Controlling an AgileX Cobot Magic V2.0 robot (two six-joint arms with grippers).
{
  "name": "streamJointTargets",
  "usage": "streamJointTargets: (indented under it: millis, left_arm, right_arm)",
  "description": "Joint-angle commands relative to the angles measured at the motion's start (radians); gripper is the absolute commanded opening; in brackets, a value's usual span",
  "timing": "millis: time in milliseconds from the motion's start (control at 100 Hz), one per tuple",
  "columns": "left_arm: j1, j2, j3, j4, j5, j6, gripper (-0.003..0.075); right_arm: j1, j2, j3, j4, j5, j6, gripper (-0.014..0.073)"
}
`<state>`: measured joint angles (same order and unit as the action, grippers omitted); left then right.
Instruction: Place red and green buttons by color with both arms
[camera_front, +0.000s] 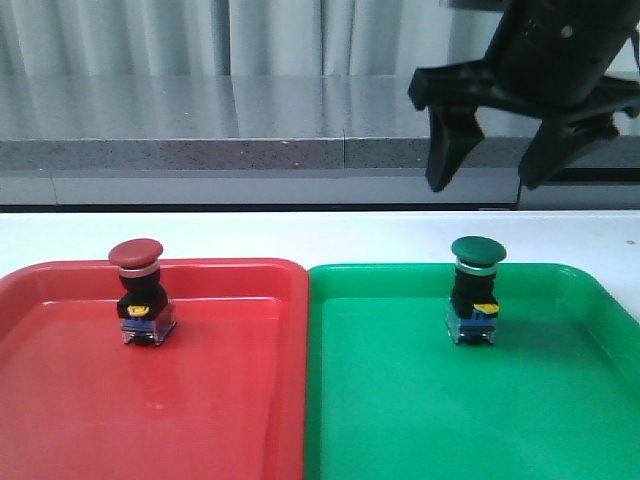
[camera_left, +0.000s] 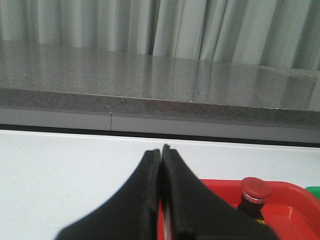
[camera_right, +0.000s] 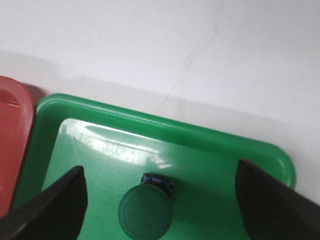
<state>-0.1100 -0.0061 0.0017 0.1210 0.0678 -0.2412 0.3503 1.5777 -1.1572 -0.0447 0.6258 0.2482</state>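
Note:
The red-capped button (camera_front: 140, 295) stands upright in the red tray (camera_front: 200, 400), near its far left. In the green tray (camera_front: 540, 410) the green-capped button (camera_front: 476, 292) stands upright too. My right gripper (camera_front: 487, 180) hangs open well above the green button; from its wrist view the green cap (camera_right: 145, 212) lies below, between the spread fingers (camera_right: 55, 207), untouched. The left gripper (camera_left: 161, 152) is shut with nothing in it, low over the white table just left of the red tray's (camera_left: 285, 210) near corner, with the red button (camera_left: 255, 195) off to its right. The left arm does not show in the front view.
The two trays sit side by side on a white table (camera_front: 320, 235). A grey stone ledge (camera_front: 200, 155) and pale curtains (camera_front: 150, 35) run along the back. Bare tabletop (camera_right: 150, 45) lies beyond the green tray's (camera_right: 165, 130) far rim.

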Motion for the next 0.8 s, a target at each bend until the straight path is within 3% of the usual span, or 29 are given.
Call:
streamJointTargets:
  millis: [0,390,790]
  left_arm:
    - [0.004,-0.028,0.042,-0.001,-0.078,-0.005,-0.0019]
    - [0.004,-0.028,0.042,-0.001,-0.078,-0.005,-0.0019]
    - [0.004,-0.028,0.042,-0.001,-0.078,-0.005,-0.0019]
  right_arm:
    - [-0.015,-0.104,-0.016,-0.052,-0.049,0.000,0.0604]
    - [-0.160,-0.485,0.170,-0.124,-0.090,0.000,0.0604]
    - [-0.164,-0.884,0.415,-0.194,-0.102,0.000,0.0601]
